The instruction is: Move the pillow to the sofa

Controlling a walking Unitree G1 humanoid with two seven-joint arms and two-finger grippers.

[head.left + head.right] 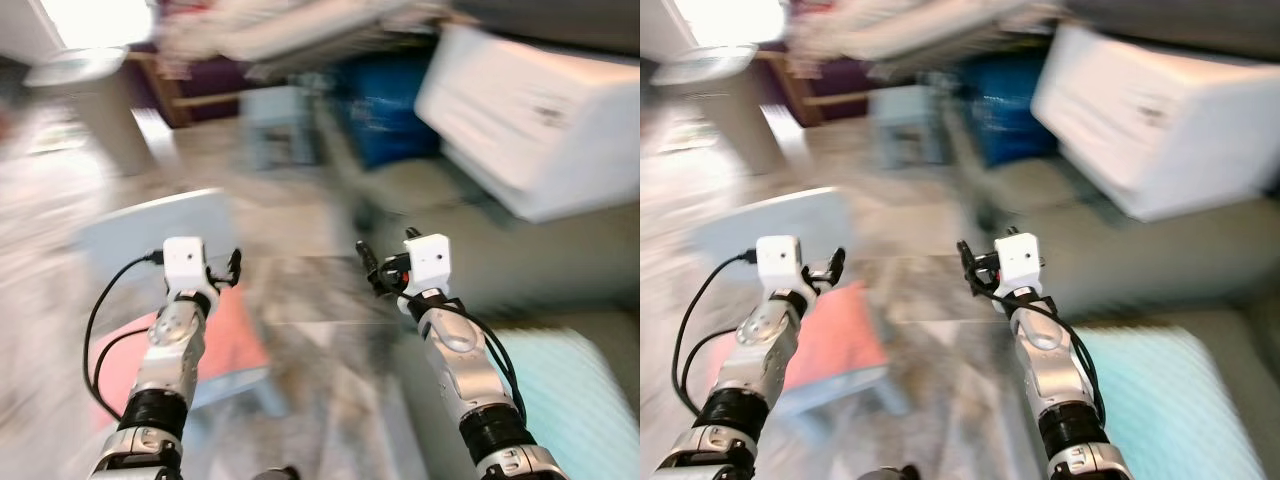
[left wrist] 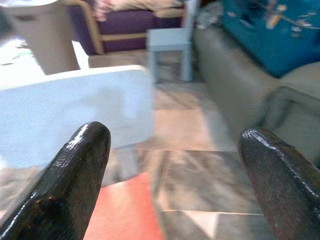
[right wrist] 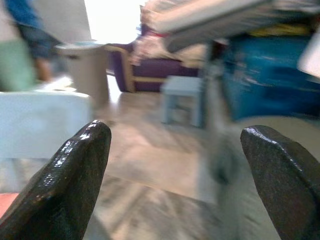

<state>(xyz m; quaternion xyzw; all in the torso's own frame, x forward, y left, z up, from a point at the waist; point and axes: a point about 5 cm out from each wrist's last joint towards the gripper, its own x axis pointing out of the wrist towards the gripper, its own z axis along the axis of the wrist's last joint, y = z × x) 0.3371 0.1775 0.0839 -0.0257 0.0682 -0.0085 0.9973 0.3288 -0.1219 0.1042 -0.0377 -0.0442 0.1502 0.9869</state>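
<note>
Everything is blurred. Nearest, low on the left, a salmon pillow [image 1: 232, 338] lies flat on a pale chair [image 1: 150, 225]; I take it for the task's thing, since it is off the sofa [image 1: 540, 270]. It looks soft and light, best pinched at a near edge or corner. Its long axis seems to run away from the robot, though the blur leaves this unsure. Above it the left gripper [image 1: 232, 265] is spread wide and empty, as is the right gripper [image 1: 385, 245]. The sofa lies beyond, right.
</note>
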